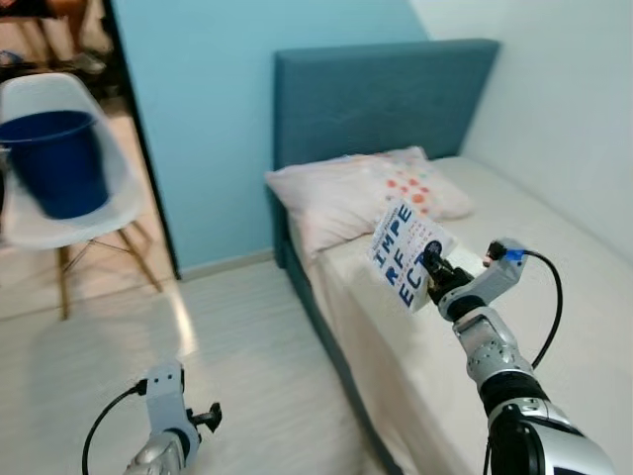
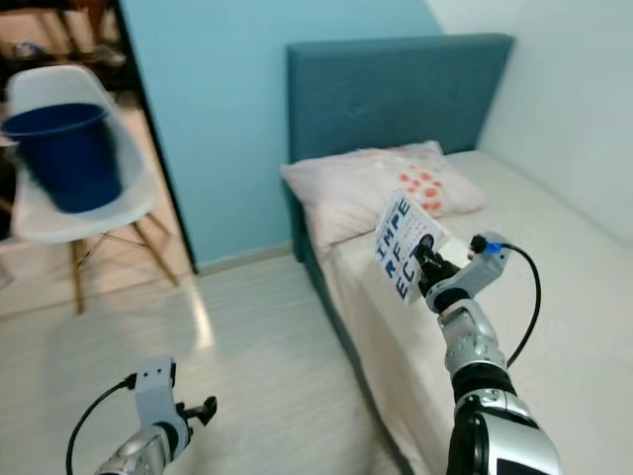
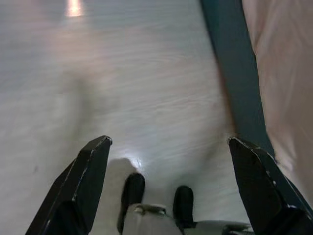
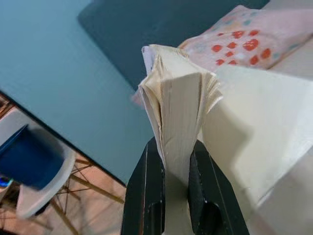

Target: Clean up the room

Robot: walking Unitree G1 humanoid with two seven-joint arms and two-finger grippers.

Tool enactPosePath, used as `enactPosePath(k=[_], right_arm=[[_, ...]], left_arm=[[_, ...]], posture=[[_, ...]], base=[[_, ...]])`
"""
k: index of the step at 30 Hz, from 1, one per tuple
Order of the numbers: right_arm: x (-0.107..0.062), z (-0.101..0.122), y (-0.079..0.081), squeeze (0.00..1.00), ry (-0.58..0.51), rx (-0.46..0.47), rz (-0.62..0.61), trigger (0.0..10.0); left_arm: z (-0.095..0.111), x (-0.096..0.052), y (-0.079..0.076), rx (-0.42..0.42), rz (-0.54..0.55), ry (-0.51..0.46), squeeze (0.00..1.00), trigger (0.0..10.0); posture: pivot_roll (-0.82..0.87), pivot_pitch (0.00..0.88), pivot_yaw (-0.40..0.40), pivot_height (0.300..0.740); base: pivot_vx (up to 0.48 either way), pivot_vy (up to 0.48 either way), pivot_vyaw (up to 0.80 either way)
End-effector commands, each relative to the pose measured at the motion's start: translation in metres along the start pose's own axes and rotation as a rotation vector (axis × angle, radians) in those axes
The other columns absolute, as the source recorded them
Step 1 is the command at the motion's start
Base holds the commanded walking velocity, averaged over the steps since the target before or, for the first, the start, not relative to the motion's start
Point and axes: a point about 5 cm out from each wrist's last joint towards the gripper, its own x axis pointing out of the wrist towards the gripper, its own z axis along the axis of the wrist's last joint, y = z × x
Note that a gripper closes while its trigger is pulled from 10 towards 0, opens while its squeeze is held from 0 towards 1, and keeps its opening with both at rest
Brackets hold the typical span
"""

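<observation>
Teal upholstered headboard stands at the head of a bed with a smooth cream sheet; a soft pale pillow with orange dots lies against it.

Head views: the right arm reaches forward and up over the bed's near side edge, forearm raised. The right claw grips a white paperback book with large blue cover letters, held in the air above the mattress near the pillow, long axis tilted, cover facing the camera. The left arm hangs over the pale wood-grain floor; the left claw sits well above it. A white moulded chair on wooden legs carries a dark blue bucket.

Left wrist view: two broad black fingers stand wide apart, nothing between them, above the floor beside the bed's teal base.

Right wrist view: black fingers are pressed onto the book's lower edge, cream pages fanning outward above them toward the headboard.
</observation>
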Motion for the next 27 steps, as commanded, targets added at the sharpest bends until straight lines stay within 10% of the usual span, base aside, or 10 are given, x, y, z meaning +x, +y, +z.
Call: enactPosePath(k=[1, 18, 27], right_arm=[[0.001, 0.007, 0.001, 0.0, -0.025, 0.005, 0.009, 10.0], [-0.003, -0.005, 0.0, 0.0, 0.04, -0.023, 0.046, 10.0], [-0.009, -0.028, 0.016, 0.0, 0.21, -0.115, 0.244, 10.0]], left_arm=[[-0.001, 0.0, 0.001, 0.005, 0.002, 0.006, 0.0, 10.0], [-0.001, 0.0, 0.001, 0.011, 0.002, 0.004, 0.0, 10.0], [-0.002, -0.001, 0.001, 0.016, 0.003, 0.009, 0.0, 10.0]], posture=[[0.05, 0.0, -0.05, 0.74], [0.06, 0.0, -0.044, 0.74], [0.05, 0.0, -0.04, 0.74]], base=[[0.364, 0.0, -0.8], [0.362, 0.0, -0.28], [0.364, 0.0, 0.8]])
